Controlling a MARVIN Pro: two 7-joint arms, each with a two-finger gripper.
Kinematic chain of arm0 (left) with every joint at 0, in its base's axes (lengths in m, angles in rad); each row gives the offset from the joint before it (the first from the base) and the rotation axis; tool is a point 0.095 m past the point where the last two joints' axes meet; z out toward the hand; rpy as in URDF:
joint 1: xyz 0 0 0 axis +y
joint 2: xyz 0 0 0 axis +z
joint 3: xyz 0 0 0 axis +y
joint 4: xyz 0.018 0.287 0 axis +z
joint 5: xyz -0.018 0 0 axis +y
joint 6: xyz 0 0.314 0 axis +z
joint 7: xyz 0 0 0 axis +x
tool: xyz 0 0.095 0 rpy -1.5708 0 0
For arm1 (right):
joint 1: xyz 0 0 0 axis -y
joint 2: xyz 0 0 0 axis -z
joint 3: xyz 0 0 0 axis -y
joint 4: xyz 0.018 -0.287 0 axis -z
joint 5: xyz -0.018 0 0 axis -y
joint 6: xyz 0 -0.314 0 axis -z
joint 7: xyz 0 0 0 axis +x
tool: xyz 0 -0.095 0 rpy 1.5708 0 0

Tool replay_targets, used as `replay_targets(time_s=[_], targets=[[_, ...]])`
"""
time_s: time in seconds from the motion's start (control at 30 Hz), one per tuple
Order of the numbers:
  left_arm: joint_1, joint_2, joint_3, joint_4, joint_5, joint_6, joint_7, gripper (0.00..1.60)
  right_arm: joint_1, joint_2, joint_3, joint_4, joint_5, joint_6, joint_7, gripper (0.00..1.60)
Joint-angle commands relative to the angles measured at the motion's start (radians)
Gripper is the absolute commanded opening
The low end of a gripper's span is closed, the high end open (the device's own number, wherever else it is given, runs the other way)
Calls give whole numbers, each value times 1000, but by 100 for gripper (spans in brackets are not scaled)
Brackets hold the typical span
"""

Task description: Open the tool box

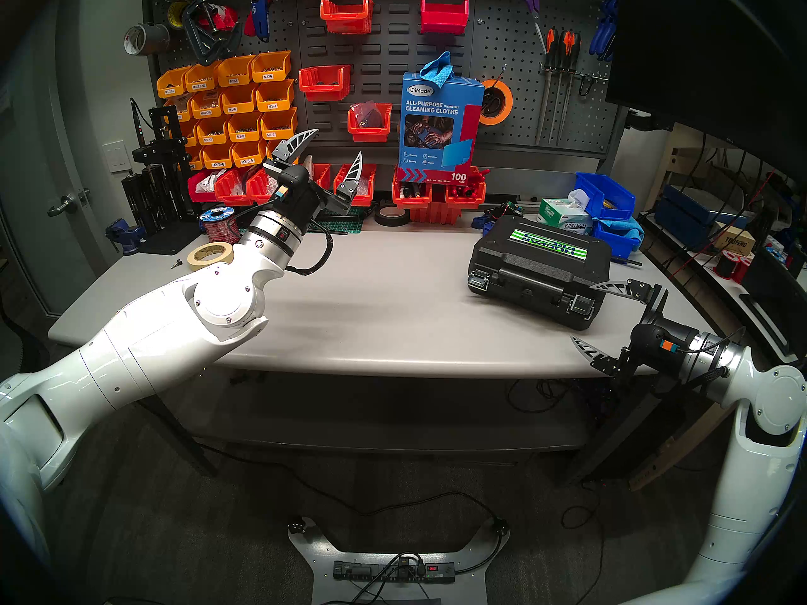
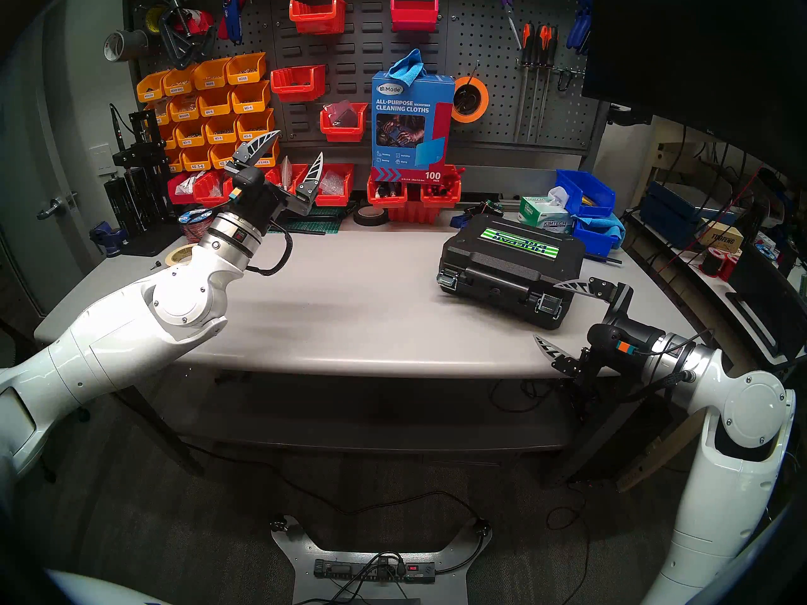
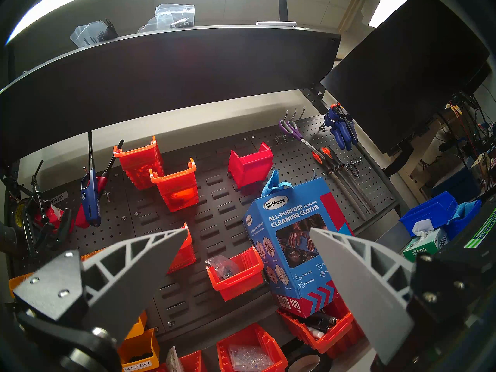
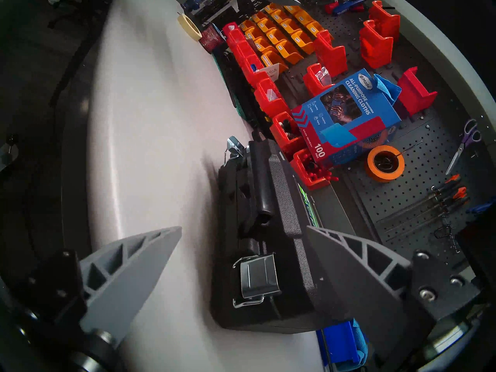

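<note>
The black tool box (image 1: 541, 263) lies flat on the right side of the table with its lid down and its striped sticker (image 1: 550, 244) on top. The handle (image 1: 530, 277) and two silver latches face the front: the left latch (image 1: 479, 281) and the right latch (image 1: 581, 307). My right gripper (image 1: 582, 312) is open at the box's front right corner, one finger over the lid and the other near the table edge. In the right wrist view the near latch (image 4: 259, 277) sits between the open fingers (image 4: 139, 269). My left gripper (image 1: 338, 142) is open and empty, raised at the back left.
A blue cleaning-cloth box (image 1: 441, 124) stands on red bins at the back. Blue bins (image 1: 605, 198) and a tissue box (image 1: 563, 217) sit just behind the tool box. Tape rolls (image 1: 209, 255) lie at the left. A black monitor (image 1: 720, 45) hangs at the upper right.
</note>
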Motion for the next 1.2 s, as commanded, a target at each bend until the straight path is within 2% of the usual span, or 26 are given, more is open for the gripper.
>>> replay_targets(time_s=[0.0,0.1,0.4,1.17], targets=[[-16,-3,-9,-3,3,-2,-3,157,31,7,-11,-7,-58,18,-26,160],[-16,-3,-9,-3,3,-2,-3,157,39,13,-12,4,-95,10,-34,160],[-16,-3,-9,-3,3,-2,-3,157,53,22,-10,24,-118,20,-31,160],[-17,-3,-9,-3,3,-2,-3,157,91,44,-39,112,-172,-20,-37,160]])
